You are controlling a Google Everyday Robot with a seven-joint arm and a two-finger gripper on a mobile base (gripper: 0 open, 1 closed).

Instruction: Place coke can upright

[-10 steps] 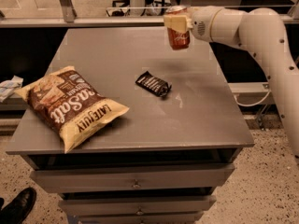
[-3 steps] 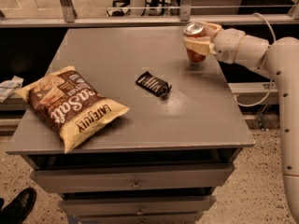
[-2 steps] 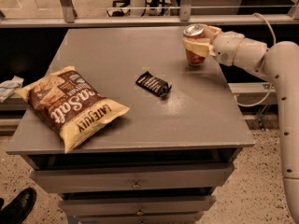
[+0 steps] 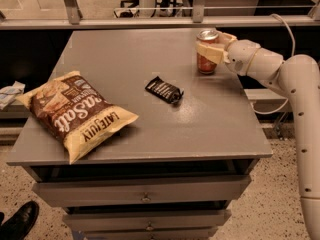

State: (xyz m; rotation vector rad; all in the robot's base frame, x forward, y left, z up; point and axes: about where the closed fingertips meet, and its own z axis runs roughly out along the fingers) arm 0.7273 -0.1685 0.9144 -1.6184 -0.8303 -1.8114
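Observation:
The coke can (image 4: 205, 64), red with a silver top, stands upright on the grey table (image 4: 150, 124) near its far right edge. My gripper (image 4: 216, 46) reaches in from the right with its cream fingers (image 4: 207, 51) opening around the can's upper half. The can's bottom appears to rest on the tabletop.
A small black snack wrapper (image 4: 164, 90) lies mid-table, left of the can. A large brown and yellow chip bag (image 4: 75, 113) lies at the front left. The table has drawers below. A shoe (image 4: 19, 221) shows on the floor at lower left. A railing runs behind the table.
The gripper has brought the can from above the table's far right down to the tabletop. Over the last second it has barely moved.

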